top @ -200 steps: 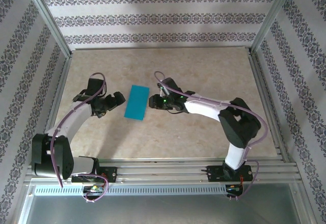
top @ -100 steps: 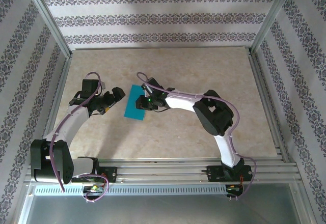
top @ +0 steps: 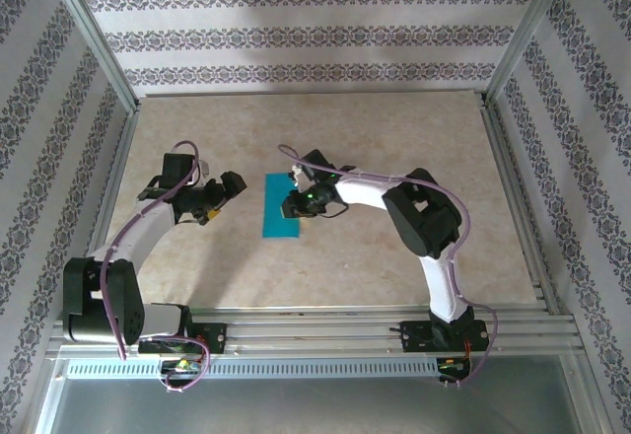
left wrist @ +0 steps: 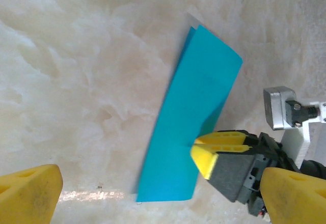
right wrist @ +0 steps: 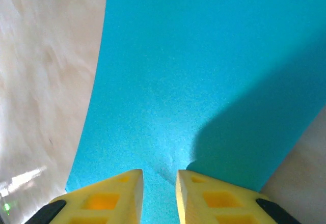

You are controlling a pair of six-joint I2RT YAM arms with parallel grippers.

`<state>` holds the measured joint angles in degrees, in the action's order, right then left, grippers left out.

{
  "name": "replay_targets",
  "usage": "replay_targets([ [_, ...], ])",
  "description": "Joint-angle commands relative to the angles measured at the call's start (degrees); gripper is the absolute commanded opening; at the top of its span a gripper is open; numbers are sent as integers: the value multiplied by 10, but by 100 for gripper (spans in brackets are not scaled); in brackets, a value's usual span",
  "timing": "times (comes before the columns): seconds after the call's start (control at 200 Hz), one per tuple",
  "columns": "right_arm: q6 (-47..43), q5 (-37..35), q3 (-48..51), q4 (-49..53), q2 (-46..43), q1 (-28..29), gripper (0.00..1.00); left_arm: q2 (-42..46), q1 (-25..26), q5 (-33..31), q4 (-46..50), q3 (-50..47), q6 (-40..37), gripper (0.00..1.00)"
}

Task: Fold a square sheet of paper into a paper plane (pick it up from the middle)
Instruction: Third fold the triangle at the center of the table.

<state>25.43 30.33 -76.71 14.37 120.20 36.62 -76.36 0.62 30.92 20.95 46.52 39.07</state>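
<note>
Left fingers [top: 230, 185] stand spread wide, holding nothing, just left of the paper. On the marbled counter [top: 394, 138], the top view shows the square sheet of paper [top: 282, 207] lying flat near the middle as a narrow teal strip. The left wrist view adds a second layer peeking out at one end. Right fingers [right wrist: 109, 198] sit at its long edge, nearly together with a slim gap; whether they pinch it, I cannot tell.

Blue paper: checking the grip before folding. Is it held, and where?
Cannot tell: tips of the right gripper rest on the paper at its long edge, near the middle, narrowly apart. The left gripper is open and empty.
</note>
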Motion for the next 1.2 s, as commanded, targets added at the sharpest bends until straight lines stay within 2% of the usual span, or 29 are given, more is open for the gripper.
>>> replay_targets([
  [0.0, -143, 53, 43, 100, -7, -33, 29, -16, -3, 52, -28, 9, -12, 100],
  [0.08, -175, 74, 37, 116, -30, -41, 29, -32, 9, 71, -35, 8, -14, 100],
  [0.17, -144, 59, 34, 106, -83, -44, 31, -50, 27, 86, -35, 12, -15, 100],
  [0.245, -62, 15, 55, 70, -143, -48, 33, -60, 45, 102, -43, 9, -9, 100],
  [0.36, 118, -89, 121, -12, -197, -34, 38, -73, 78, 109, -62, 2, 7, 100],
  [0.445, 194, -154, 144, -16, -205, -7, 41, -85, 100, 105, -71, 2, 16, 100],
  [0.505, 222, -164, 156, -43, -205, 4, 41, -96, 113, 106, -88, 1, 26, 100],
  [0.59, 239, -167, 152, -54, -190, 7, 40, -118, 129, 108, -103, 4, 36, 99],
  [0.804, 241, -151, 134, -67, -141, 2, 32, -164, 154, 121, -140, 14, 58, 88],
  [1.054, 236, -137, 143, -74, -116, -9, 34, -200, 162, 141, -148, 34, 63, 68],
  [1.194, 233, -122, 150, -75, -102, -14, 35, -214, 161, 140, -134, 46, 65, 63],
])
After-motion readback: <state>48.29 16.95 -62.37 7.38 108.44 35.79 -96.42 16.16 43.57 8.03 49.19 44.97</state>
